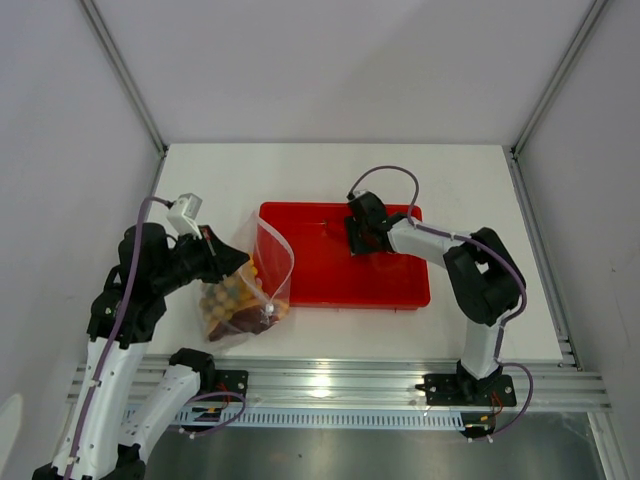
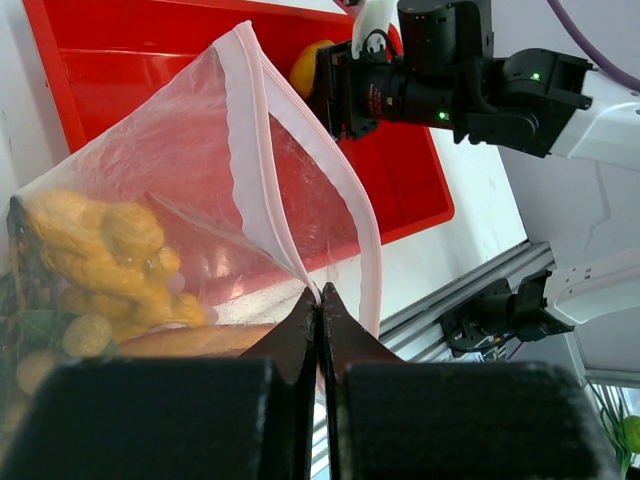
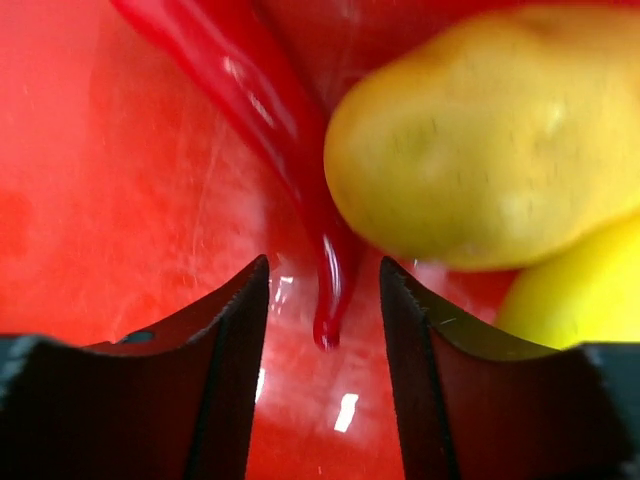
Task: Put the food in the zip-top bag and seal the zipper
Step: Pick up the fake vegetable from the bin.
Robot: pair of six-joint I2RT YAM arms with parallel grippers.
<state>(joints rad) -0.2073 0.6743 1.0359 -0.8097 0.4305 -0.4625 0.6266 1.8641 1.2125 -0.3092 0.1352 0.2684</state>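
Note:
The zip-top bag (image 1: 262, 283) stands open at the tray's left edge. My left gripper (image 1: 236, 262) is shut on its pinkish zipper strip (image 2: 262, 170), pinched at the fingertips in the left wrist view (image 2: 320, 293). Inside the bag lie tan round fruits (image 1: 224, 296), orange-yellow chunks (image 2: 105, 245) and a long red-brown stick (image 2: 190, 340). My right gripper (image 1: 362, 238) is low in the red tray (image 1: 340, 285), open. Its jaws (image 3: 322, 262) straddle the tip of a glossy red tapered piece (image 3: 270, 100). Two yellow egg-shaped fruits (image 3: 480, 140) (image 3: 575, 290) lie just beyond the right finger.
The tray sits mid-table, its left rim against the bag. An aluminium rail (image 1: 380, 385) runs along the near edge behind the arm bases. White walls with metal posts close in the table on three sides.

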